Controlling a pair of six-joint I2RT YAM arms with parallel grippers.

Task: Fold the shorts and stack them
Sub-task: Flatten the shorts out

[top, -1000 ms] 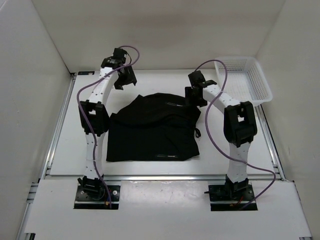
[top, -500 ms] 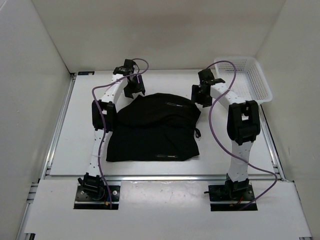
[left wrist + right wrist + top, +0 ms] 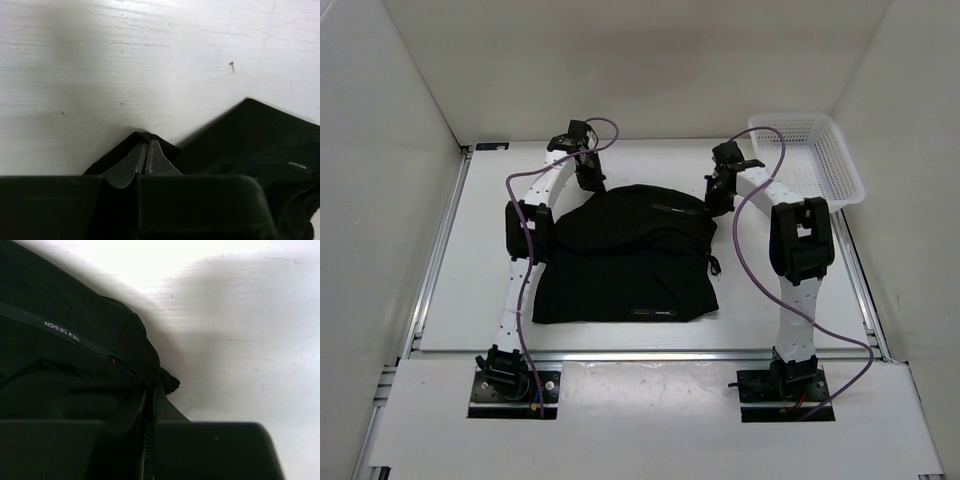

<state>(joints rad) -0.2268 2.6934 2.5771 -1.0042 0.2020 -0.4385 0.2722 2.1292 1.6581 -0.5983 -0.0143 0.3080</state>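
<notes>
A white mesh basket (image 3: 807, 160) sits at the table's (image 3: 470, 270) far right corner, perhaps touching the wall (image 3: 905, 150).

Top view: even diffuse light from above, sharp, only faint soft shadows beside the shorts (image 3: 625, 265). Wrist views: table (image 3: 200, 255) blown out along the top, broad soft shadows across it; fabric near-featureless black; bottom foreground dark and out of focus.

Black shorts (image 3: 620, 265) lie on the white table (image 3: 450, 260), spreading nearward from the left gripper (image 3: 590, 178) and right gripper (image 3: 717, 195). A mesh basket (image 3: 810, 160) sits right of the latter.
</notes>
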